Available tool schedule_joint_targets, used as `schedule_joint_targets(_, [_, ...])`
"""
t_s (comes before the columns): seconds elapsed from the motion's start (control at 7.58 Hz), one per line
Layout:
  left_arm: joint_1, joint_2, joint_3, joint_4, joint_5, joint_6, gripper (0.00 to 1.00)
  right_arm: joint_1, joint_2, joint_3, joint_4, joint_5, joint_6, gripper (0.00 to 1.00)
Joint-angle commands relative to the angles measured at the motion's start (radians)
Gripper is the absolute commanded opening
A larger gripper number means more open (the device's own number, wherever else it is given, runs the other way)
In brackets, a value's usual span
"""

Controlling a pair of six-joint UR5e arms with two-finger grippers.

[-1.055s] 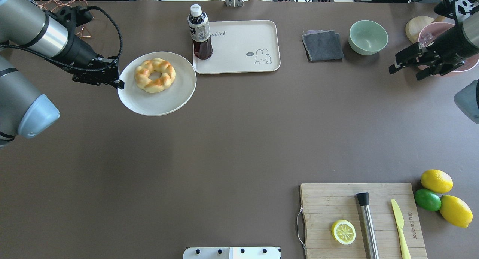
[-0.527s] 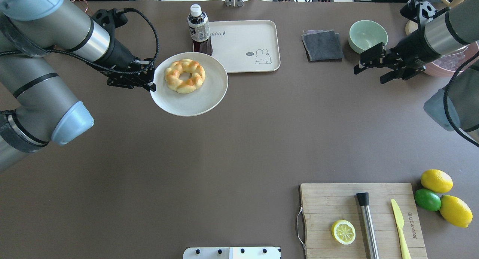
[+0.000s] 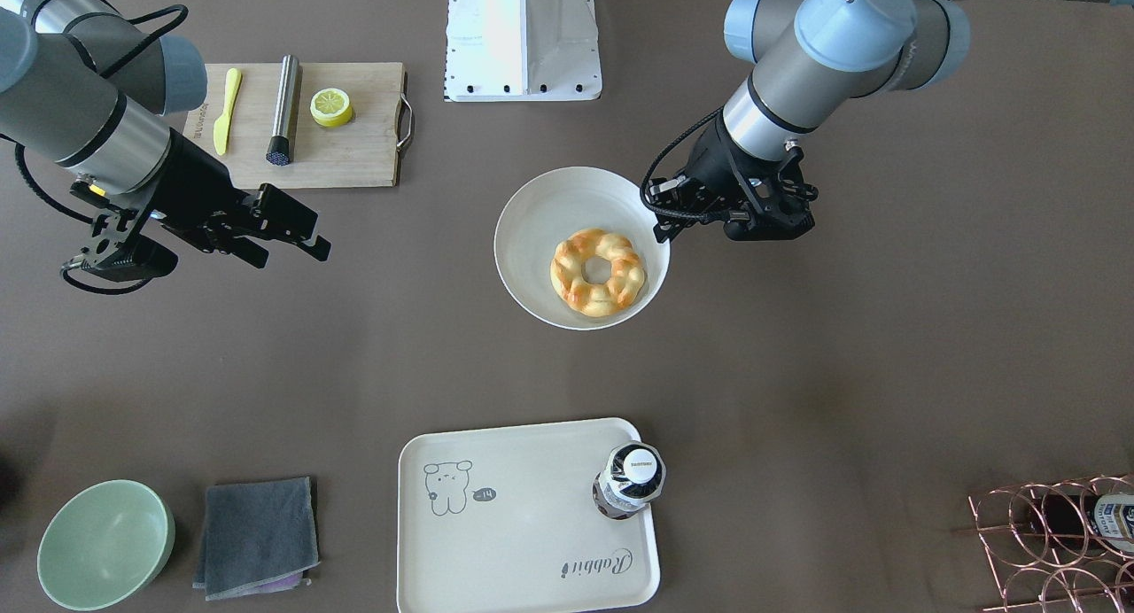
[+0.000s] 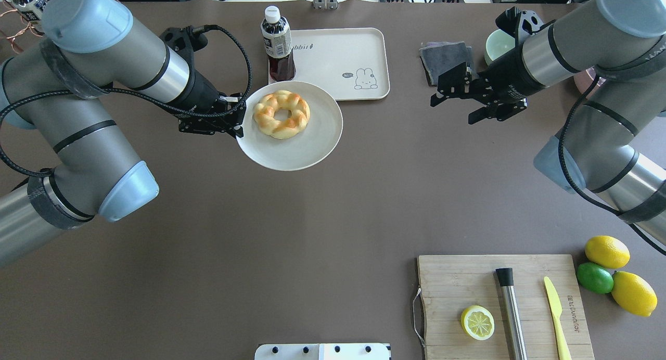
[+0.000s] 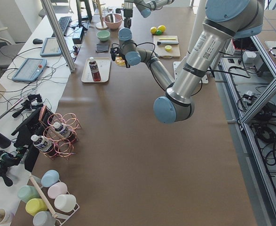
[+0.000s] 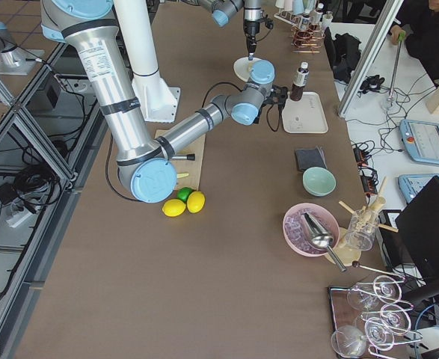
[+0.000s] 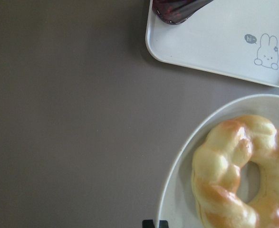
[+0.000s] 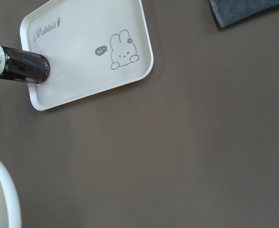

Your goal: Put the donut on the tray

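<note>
Here the left claw (image 4: pixel 239 128), seemingly aloft, pinches the donut's (image 4: pixel 268 115) plate (image 4: pixel 299 152); a bottle (image 4: pixel 278 45) occupies the tray (image 4: pixel 338 58).

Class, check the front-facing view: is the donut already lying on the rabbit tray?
No, the donut sits on the white plate, clear of the tray.

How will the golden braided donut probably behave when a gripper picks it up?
The golden braided donut looks puffy, so it probably squashes easily. Its lumpy crust likely resists slipping. Lying flat on the white plate, it seems unlikely to roll.
</note>
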Motion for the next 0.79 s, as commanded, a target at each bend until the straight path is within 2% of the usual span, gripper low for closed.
schedule_joint_targets(0.0, [0.044,-0.032,0.002,0.012,0.049,-0.058,0.00,-0.041,0.072,-0.008,-0.006,-0.009,0.016,1.00])
schedule_joint_targets(0.26, [0.064,-0.116,-0.004,0.110,0.086,-0.085,0.00,-0.066,0.089,-0.009,-0.009,-0.033,0.016,1.00])
schedule_joint_targets(0.66, [0.133,-0.162,0.008,0.123,0.144,-0.139,0.00,-0.077,0.098,-0.011,-0.009,-0.044,0.007,0.99])
